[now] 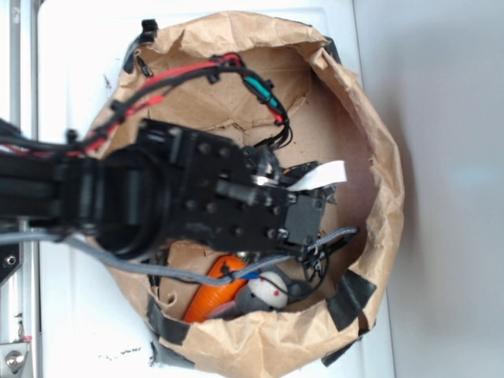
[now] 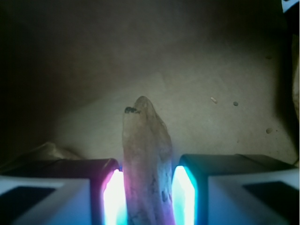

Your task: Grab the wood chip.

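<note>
In the wrist view, the black two-fingered hand (image 2: 147,194) is seen nearest the camera, its glowing inner pads (image 2: 115,197) drawn in against both sides of the pale tan, rough, elongated wood chip (image 2: 146,164). The chip is clamped between them, standing upright with its narrow, dark-flecked tip rising above the fingers. Behind it, the brown cardboard floor (image 2: 197,70) of the container is shown, dotted with a few small crumbs and shadowed toward the left.

In the exterior view, the black robot arm (image 1: 157,197) is seen reaching into a round crumpled brown paper basket (image 1: 386,157) patched with black tape, which is set on a white desk (image 1: 79,47). The chip itself is hidden there under the arm. An orange toy carrot (image 1: 213,295) and a small grey and white toy (image 1: 268,293) are seen lying against the basket's lower wall
</note>
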Available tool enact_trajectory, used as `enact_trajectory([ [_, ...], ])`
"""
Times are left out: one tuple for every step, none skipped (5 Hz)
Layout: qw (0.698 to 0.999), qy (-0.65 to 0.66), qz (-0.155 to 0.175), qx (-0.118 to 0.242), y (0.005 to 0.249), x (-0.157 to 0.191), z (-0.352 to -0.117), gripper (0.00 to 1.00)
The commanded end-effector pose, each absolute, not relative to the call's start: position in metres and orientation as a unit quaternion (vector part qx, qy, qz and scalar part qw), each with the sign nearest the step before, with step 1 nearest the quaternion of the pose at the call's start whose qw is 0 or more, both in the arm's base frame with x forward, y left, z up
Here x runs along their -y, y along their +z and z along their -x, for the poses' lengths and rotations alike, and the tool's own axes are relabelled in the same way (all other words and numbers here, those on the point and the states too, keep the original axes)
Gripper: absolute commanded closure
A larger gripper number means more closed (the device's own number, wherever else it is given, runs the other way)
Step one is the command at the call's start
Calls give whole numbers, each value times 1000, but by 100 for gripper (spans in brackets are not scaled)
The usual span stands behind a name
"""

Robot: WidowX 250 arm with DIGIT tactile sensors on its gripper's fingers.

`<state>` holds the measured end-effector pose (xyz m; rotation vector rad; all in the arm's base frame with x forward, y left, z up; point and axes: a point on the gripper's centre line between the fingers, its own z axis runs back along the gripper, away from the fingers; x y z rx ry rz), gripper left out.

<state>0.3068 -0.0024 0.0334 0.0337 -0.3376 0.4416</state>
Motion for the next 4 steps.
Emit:
enact_trajectory([
  [945, 221, 25, 240, 98, -14, -320, 100],
  [942, 200, 68, 260, 125, -13, -304, 100],
  [951, 169, 84, 244, 148, -15, -284, 100],
  [954, 149, 99, 239, 156, -20, -276, 100],
])
